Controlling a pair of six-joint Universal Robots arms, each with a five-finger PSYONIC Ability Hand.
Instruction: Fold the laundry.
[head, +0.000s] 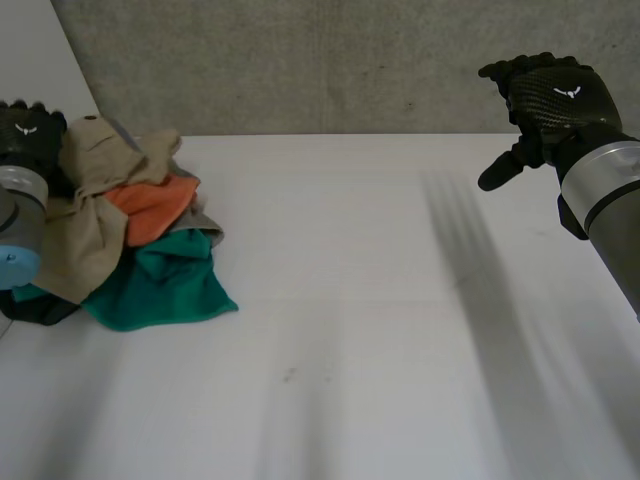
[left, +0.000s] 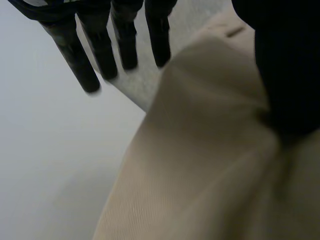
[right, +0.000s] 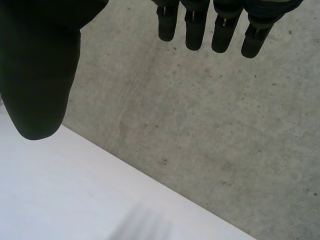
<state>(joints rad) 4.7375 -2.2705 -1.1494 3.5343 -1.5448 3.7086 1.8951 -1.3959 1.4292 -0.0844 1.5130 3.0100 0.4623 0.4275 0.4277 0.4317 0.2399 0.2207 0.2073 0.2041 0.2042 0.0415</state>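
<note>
A white table (head: 400, 330) is being shown in the head view, with a heap of laundry (head: 130, 240) being left at its 9 o'clock edge, none of it yet folded. The heap is being topped by a tan garment (head: 85, 215), its largest piece. A green cloth (head: 160, 285) is being spread out at 5 o'clock of that garment, and an orange cloth (head: 155, 205) is being sandwiched between the two. All three are being judged light, limp and likely to drag their neighbours along. A hold on a free corner or hem of the tan piece, lifted clear of the heap, is therefore being thought the soundest start. The left hand (head: 28, 135) is being held at 10 o'clock of the heap, just beside the tan garment. In its wrist view its fingers (left: 97, 50) are being held straight and clear of the cloth, while the thumb (left: 287, 65) is being seen over the tan folds, with contact not being discernible. Nothing is being gripped. The right hand (head: 545, 95) is being raised at 2 o'clock of the table, well apart from the heap, its fingers loosely extended and empty. A small white emblem (head: 568, 93) is being displayed on the back of each hand. No readable writing or label is being made out on any cloth.
</note>
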